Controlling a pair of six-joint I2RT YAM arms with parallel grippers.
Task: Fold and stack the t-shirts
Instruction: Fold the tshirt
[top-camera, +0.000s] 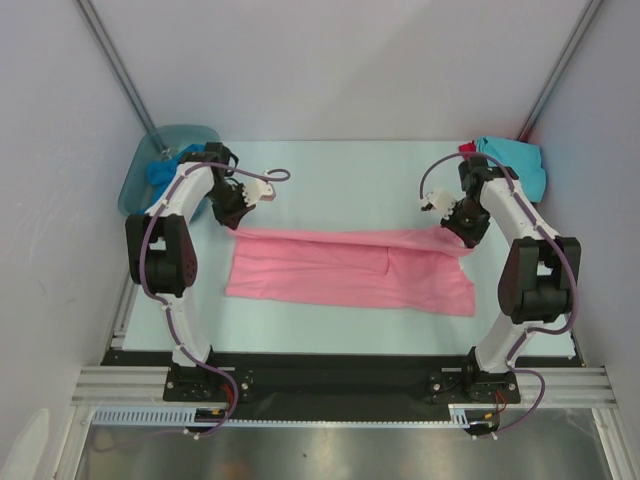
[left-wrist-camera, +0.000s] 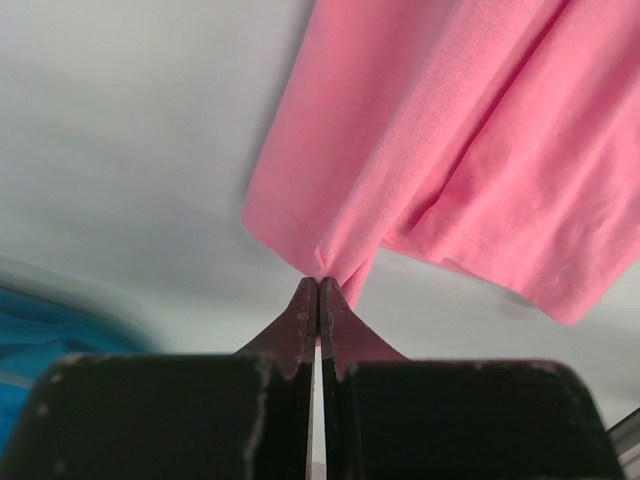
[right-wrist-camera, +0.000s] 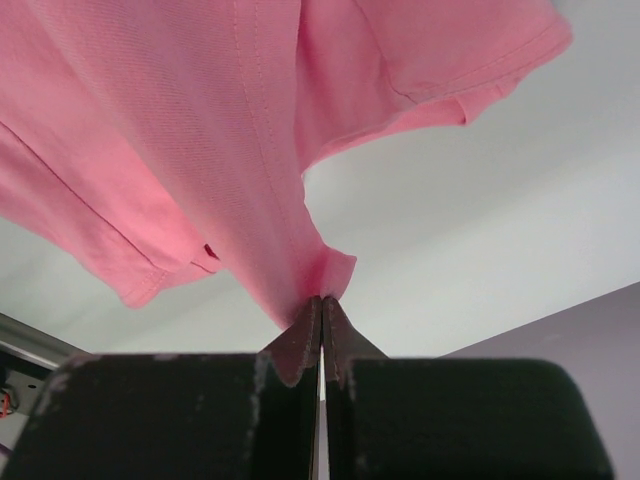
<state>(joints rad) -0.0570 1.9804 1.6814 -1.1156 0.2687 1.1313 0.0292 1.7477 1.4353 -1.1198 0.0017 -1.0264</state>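
1. Near edge of worktop (top-camera: 340, 180): bases of left arm (top-camera: 160, 250) and right arm (top-camera: 535, 275), well apart, both reaching away over the cloth.
2. Mid worktop: pink tee (top-camera: 350, 272), spread wide from left to right, near part flat on the surface, one short crease near its middle.
3. Far edge of pink tee: raised off the surface, drawn into a line between the two arms.
4. Left jaws: together, clamped on the far left corner of the pink tee. In the wrist view, cloth bunched at the tips and fanning out from the pinch.
5. Right jaws: together, clamped on the far right corner of the pink tee. In the wrist view, a seam and a sleeve hem beyond the tips.
6. Far left corner: tub (top-camera: 138, 170) at the worktop's edge behind the left arm, blue tee (top-camera: 160, 176) crumpled inside.
7. Far right corner: turquoise tee (top-camera: 520, 160) folded flat behind the right arm.
8. Touching its left side: red tee (top-camera: 466, 149), only a sliver showing.
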